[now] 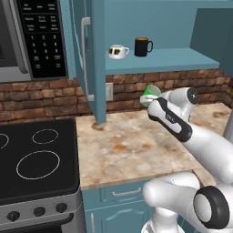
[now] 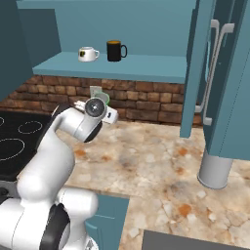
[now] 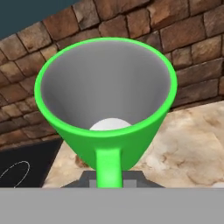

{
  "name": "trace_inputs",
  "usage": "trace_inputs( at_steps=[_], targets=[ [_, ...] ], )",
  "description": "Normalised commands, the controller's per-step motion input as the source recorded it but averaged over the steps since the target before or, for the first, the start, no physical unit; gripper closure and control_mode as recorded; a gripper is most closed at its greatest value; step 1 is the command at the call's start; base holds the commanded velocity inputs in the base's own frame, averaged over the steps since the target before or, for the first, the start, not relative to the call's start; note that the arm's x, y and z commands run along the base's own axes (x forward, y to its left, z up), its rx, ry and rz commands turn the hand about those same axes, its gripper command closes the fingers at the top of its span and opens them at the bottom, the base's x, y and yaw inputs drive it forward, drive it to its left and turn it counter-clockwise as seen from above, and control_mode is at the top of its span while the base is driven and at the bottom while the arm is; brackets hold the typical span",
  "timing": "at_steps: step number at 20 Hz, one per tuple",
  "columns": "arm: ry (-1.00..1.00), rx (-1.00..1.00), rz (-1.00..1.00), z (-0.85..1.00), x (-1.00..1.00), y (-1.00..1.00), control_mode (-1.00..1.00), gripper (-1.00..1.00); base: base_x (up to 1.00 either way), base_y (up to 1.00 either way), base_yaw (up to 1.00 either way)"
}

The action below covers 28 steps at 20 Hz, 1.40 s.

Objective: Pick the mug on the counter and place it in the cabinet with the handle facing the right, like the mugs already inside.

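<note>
The bright green mug [image 1: 149, 94] hangs in the air above the counter [image 1: 132, 148], in front of the brick wall and just below the cabinet shelf [image 1: 168, 59]. My gripper [image 1: 154, 101] is shut on it. From the right base, the mug [image 2: 99, 94] peeks out behind my wrist. In the hand view the mug [image 3: 105, 131] opens toward the camera, showing its pale inside, and its handle [image 3: 108, 168] points down toward my gripper [image 3: 109, 178]. My fingertips show on either side of the handle.
A white mug [image 1: 118, 51] and a black mug [image 1: 142, 46] stand on the shelf's left part, handles to the right. The open cabinet door [image 1: 91, 59] with its silver bar stands to the left. The black stovetop [image 1: 36, 159] lies lower left. A grey cylinder [image 2: 215, 168] stands at the right.
</note>
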Motion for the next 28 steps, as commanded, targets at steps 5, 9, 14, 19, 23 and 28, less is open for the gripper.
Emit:
trace_inputs(
  at_steps=[5, 9, 14, 19, 23, 28],
  targets=[
    [0.00, 0.04, 0.00, 0.22, -0.40, 0.10, -1.00, 1.00, 0.00, 0.00, 0.00],
    [0.00, 0.00, 0.00, 0.28, -0.50, 0.21, -1.00, 1.00, 0.00, 0.00, 0.00],
    [0.00, 0.00, 0.00, 0.32, -0.44, 0.18, -1.00, 1.00, 0.00, 0.00, 0.00],
    [0.00, 0.00, 0.00, 0.41, -0.37, 0.07, -1.00, 1.00, 0.00, 0.00, 0.00],
    [0.00, 0.00, 0.00, 0.50, -0.14, 0.00, -1.00, 1.00, 0.00, 0.00, 0.00],
    [0.02, 0.00, 0.00, 0.49, 0.00, 0.00, -1.00, 1.00, 0.00, 0.00, 0.00]
  ],
)
